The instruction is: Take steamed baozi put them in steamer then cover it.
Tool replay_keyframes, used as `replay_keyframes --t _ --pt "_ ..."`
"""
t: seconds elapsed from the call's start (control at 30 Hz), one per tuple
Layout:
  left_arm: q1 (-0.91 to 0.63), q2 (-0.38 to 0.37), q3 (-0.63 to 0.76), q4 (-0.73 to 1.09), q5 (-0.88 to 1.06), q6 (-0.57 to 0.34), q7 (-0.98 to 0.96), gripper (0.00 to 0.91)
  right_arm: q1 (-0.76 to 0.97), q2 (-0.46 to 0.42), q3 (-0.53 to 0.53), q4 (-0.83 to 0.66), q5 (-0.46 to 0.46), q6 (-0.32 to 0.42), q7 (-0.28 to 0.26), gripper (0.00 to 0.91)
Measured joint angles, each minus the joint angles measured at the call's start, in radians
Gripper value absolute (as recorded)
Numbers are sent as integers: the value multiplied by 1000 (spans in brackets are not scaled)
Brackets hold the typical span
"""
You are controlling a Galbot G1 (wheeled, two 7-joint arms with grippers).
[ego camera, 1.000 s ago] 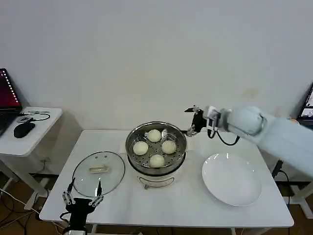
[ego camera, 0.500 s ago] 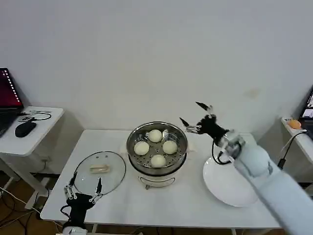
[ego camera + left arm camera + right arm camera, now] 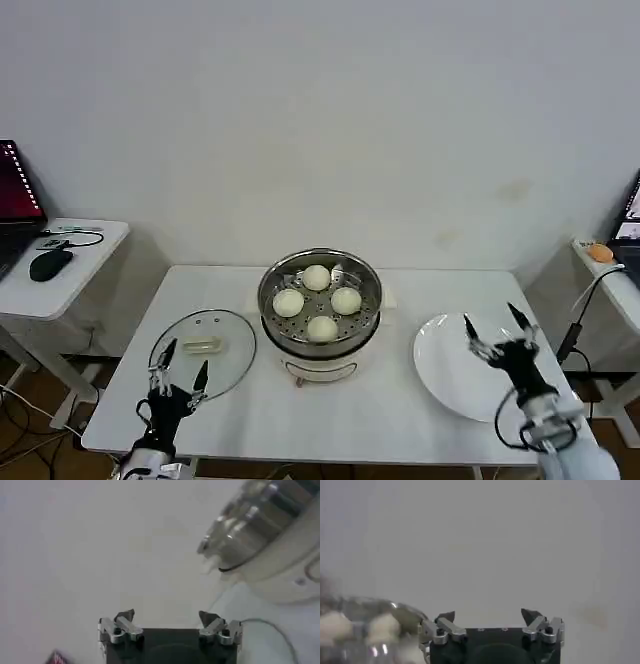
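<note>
Several cream-white baozi (image 3: 316,277) lie inside the steel steamer (image 3: 272,287) on its white base at the table's middle. The cover (image 3: 225,335), a clear glass lid with a pale handle, lies flat on the table left of the steamer. My left gripper (image 3: 185,365) is open at the lid's near edge, nothing between its fingers. My right gripper (image 3: 492,325) is open above the right part of the white plate (image 3: 445,365). The left gripper (image 3: 167,616) looks towards the steamer (image 3: 265,515). Beyond the right gripper (image 3: 489,614) are the steamer (image 3: 405,617) and baozi (image 3: 382,625).
The white table (image 3: 400,420) has bare room in front of the steamer. A small side table (image 3: 70,275) with a mouse (image 3: 48,264) and a laptop stands at the far left. A white wall rises behind.
My right arm has swung from behind the steamer down to the front right, over the plate. My left gripper has crept up to the lid's near edge.
</note>
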State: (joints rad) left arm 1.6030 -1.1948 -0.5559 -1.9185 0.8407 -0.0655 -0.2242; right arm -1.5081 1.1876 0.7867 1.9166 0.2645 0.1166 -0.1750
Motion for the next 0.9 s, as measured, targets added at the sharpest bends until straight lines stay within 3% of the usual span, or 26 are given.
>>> replay_keyframes --t 0.37,0.9 --pt "-172 60 46 228 265 -1 14 907 -154 106 122 26 -30 52 18 907" --pt "-398 66 91 491 393 9 24 907 -240 175 173 66 -70 81 33 907"
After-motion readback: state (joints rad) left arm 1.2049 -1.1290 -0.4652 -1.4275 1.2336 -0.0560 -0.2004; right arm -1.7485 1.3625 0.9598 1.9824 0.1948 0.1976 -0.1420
